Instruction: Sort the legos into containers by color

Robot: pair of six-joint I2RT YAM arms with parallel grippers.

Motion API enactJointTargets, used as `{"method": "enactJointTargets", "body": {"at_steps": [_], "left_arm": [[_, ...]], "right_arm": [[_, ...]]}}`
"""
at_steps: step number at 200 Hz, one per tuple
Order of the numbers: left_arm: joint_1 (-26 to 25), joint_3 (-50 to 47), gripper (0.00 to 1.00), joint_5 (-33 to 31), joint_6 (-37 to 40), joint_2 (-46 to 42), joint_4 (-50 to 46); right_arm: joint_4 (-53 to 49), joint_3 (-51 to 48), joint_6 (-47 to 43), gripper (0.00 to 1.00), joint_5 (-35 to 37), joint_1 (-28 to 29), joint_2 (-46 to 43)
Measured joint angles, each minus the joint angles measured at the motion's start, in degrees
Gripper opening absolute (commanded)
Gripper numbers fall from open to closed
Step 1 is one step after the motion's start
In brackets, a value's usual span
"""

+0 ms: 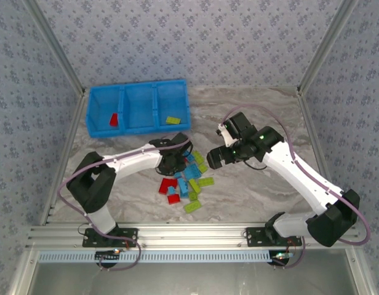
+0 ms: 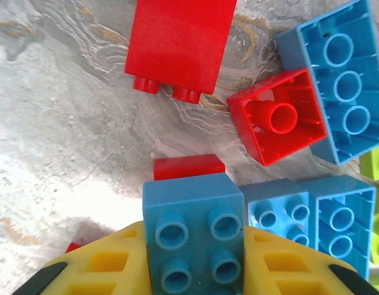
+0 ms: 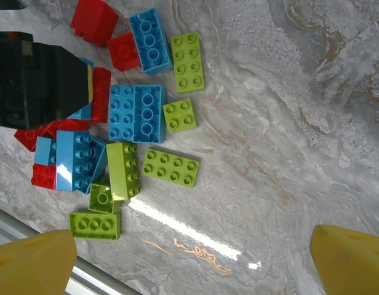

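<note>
Marble table, left claw around brick

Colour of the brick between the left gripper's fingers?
Light blue. The brick shows best in the left wrist view.

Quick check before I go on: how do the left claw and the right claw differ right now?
Grip: the left claw is closed on a blue brick, while the right claw stands wide open with nothing between its fingers. Position: the left claw is down in the pile of bricks; the right claw hangs above bare table beside that pile. Both have yellow fingers.
</note>
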Motion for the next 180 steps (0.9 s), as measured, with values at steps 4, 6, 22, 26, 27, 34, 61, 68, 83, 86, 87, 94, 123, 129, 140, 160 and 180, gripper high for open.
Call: {"method": "enactJointTargets", "body": {"at_steps": [4, 6, 22, 26, 27, 34, 61, 68, 83, 86, 87, 94, 123, 129, 140, 160, 180], "left_arm": [[0.0, 0.3, 0.30, -0.2, 0.2, -0.5, -0.5], [0.0, 0.5, 0.30, -0.3, 0.2, -0.7, -0.7], [0.2, 2.1, 0.29, -1.9, 1.3, -2.0, -2.3], [0.2, 2.8, 0.29, -2.4, 1.6, -2.5, -2.8], [0.3, 2.9, 0.29, -2.6, 1.7, -2.6, -2.8], [0.6, 3.7, 0.29, -3.6, 2.7, -3.5, -3.1], [4.2, 6.1, 0.28, -7.6, 7.1, -6.3, -3.4], [6.0, 6.9, 0.28, -8.5, 8.6, -6.5, -3.3], [11.3, 8.5, 0.28, -10.4, 12.6, -6.5, -2.0], [12.2, 8.7, 0.28, -10.8, 13.4, -6.5, -1.5], [13.1, 8.9, 0.28, -11.0, 13.9, -6.3, -1.4], [15.6, 10.1, 0.28, -11.7, 15.7, -5.8, -0.9], [26.9, 20.3, 0.28, -12.5, 23.1, 2.9, 2.1], [28.9, 22.8, 0.28, -11.6, 24.3, 5.6, 2.9], [31.6, 27.4, 0.28, -9.6, 25.9, 10.2, 3.5], [35.1, 37.6, 0.29, -6.1, 28.4, 20.5, 3.5], [36.4, 48.2, 0.36, -3.4, 29.8, 30.0, 0.9]], "right_arm": [[0.2, 0.0, 0.1, 1.00, 0.0, 0.0, 0.0], [0.3, 0.0, 0.2, 1.00, 0.0, 0.0, 0.0], [1.0, 0.0, 0.7, 1.00, -0.5, -0.3, -0.2], [1.2, 0.0, 0.9, 1.00, -0.6, -0.3, -0.2], [1.3, 0.0, 0.9, 1.00, -0.7, -0.3, -0.2], [1.6, -0.1, 1.2, 1.00, -1.0, -0.3, -0.3], [3.2, -0.5, 2.0, 1.00, -1.9, -0.4, -0.5], [3.4, -0.5, 2.2, 1.00, -2.0, -0.5, -0.5], [3.8, -0.5, 2.6, 1.00, -2.1, -0.5, -0.5], [4.0, -0.5, 2.8, 1.00, -2.1, -0.5, -0.5], [4.0, -0.5, 2.8, 1.00, -2.1, -0.5, -0.5], [4.2, -0.5, 3.0, 0.99, -2.1, -0.5, -0.6], [5.3, -1.6, 3.5, 0.99, -2.7, -0.5, -1.3], [5.5, -1.9, 3.6, 0.99, -2.9, -0.5, -1.6], [5.9, -2.6, 3.8, 0.99, -3.0, -0.5, -2.2], [6.3, -3.7, 4.5, 0.99, -3.0, -0.5, -3.5], [6.4, -3.8, 5.1, 0.99, -2.9, -0.5, -4.5]]}}
